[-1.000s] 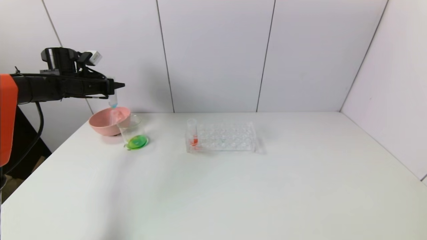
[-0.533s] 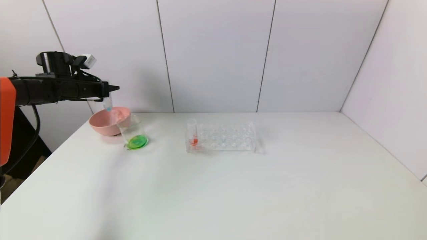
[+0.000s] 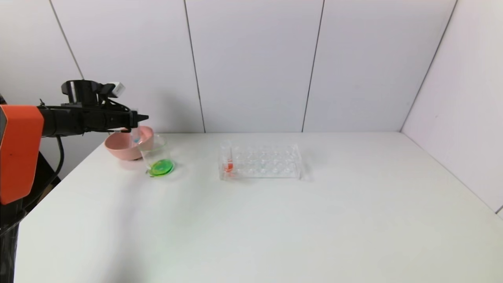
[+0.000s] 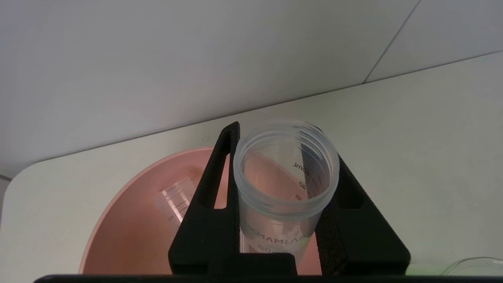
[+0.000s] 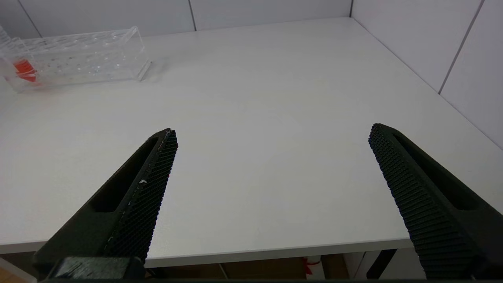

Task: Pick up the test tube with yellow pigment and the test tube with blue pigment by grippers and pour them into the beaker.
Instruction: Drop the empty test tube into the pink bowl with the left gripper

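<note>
My left gripper (image 3: pixel 137 117) is shut on the test tube with blue pigment (image 3: pixel 136 137). The tube hangs upright, its bluish tip low at the pink bowl's (image 3: pixel 122 149) side nearest the beaker. In the left wrist view the gripper (image 4: pixel 285 145) clamps the tube below its open mouth (image 4: pixel 286 169), with the bowl (image 4: pixel 129 236) beneath. The beaker (image 3: pixel 157 157) stands beside the bowl and holds green liquid. I cannot pick out the test tube with yellow pigment. My right gripper (image 5: pixel 273 131) is open over the table's front edge.
A clear tube rack (image 3: pixel 261 161) stands mid-table with a red-tipped tube (image 3: pixel 228 159) at its left end. The right wrist view also shows the rack (image 5: pixel 74 55). Another clear tube (image 4: pixel 177 196) lies inside the bowl. The beaker's rim (image 4: pixel 475 265) is close by.
My left gripper has come down and slightly right with the tube, so the tube's tip dropped from above the bowl to its rim level. Nothing else moved.
</note>
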Robot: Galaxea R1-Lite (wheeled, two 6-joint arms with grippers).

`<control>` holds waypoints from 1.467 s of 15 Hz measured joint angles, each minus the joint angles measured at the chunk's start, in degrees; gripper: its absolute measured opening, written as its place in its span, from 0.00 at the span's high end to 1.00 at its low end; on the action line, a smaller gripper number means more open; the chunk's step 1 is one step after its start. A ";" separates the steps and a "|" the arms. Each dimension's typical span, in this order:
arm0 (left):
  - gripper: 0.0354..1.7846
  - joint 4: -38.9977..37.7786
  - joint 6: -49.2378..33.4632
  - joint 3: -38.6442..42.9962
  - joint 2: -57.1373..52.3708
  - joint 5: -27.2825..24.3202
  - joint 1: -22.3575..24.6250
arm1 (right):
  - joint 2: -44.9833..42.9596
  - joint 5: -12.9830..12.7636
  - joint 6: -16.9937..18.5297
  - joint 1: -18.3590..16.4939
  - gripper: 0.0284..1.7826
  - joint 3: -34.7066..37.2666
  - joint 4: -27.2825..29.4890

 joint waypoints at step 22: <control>0.00 -2.62 0.68 0.41 -8.77 -3.10 -0.74 | 0.00 0.02 0.00 0.00 0.00 0.00 0.00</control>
